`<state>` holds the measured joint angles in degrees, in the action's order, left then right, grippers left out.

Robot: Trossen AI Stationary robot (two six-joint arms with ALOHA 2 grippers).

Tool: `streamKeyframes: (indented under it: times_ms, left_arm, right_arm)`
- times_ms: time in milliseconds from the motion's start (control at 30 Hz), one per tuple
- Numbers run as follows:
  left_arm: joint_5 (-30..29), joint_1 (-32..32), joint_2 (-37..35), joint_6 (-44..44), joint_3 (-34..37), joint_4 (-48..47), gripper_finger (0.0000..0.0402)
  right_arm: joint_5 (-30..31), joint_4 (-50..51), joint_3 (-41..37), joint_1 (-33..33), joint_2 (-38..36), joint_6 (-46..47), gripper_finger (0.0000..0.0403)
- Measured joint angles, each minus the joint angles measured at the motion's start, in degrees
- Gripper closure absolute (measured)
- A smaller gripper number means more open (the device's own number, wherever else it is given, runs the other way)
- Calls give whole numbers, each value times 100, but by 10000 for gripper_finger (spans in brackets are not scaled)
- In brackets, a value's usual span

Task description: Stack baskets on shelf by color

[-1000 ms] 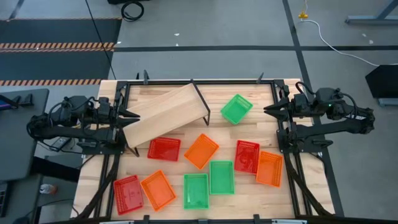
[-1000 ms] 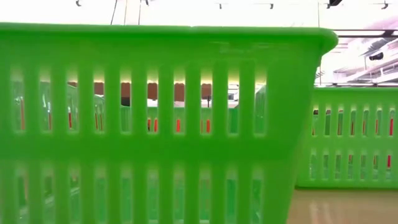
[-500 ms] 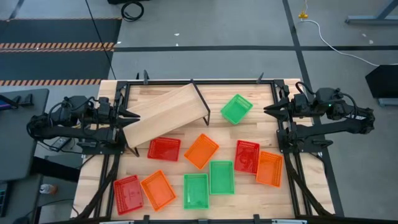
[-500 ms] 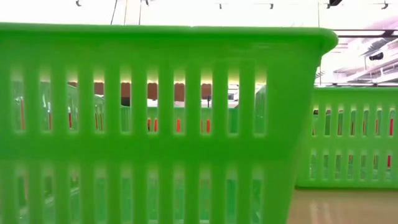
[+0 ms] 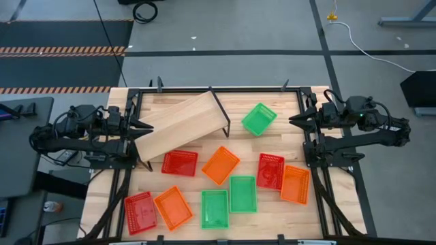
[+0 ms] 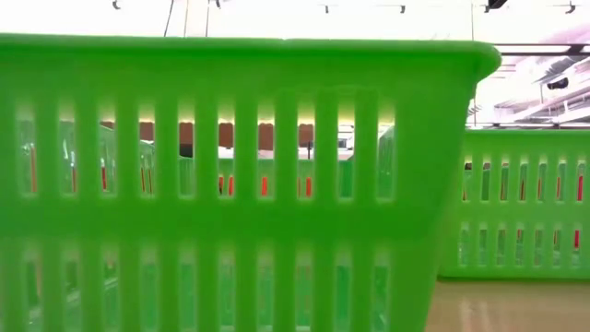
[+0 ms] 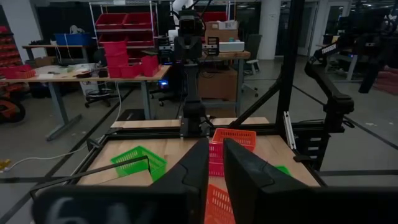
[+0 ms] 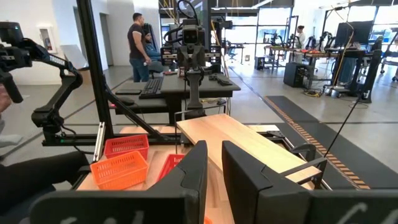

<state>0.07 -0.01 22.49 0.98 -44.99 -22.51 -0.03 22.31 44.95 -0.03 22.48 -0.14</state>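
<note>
The shelf (image 5: 182, 126) stands askew on the far left part of the table, a pale plank on thin black legs; the right wrist view shows the shelf (image 8: 249, 142) too. Nine baskets lie singly on the tabletop on their bottoms: a green one (image 5: 259, 118) far right, red (image 5: 180, 163), orange (image 5: 220, 165), red (image 5: 270, 170), orange (image 5: 294, 184), two green (image 5: 242, 194) (image 5: 214, 208), orange (image 5: 172, 207) and red (image 5: 140, 212). My left gripper (image 5: 146, 126) hovers at the shelf's left end, my right gripper (image 5: 294, 120) at the right edge; both are open by a narrow gap and empty.
A black frame rail (image 5: 218, 88) runs along the table's far edge and both sides. In the low view a green basket (image 6: 230, 175) stands right before the camera and hides most of the table. People stand in the room beyond (image 8: 138, 43). Bare tabletop (image 5: 286, 102) lies in the far right corner.
</note>
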Motion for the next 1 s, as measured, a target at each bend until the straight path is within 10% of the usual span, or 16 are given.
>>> streamKeyframes:
  times_ms: [1000]
  left_arm:
    - [-1, 0, 0, -25, 0, 296, 350]
  right_arm:
    - [1, -2207, -2, 1, 0, 0, 347]
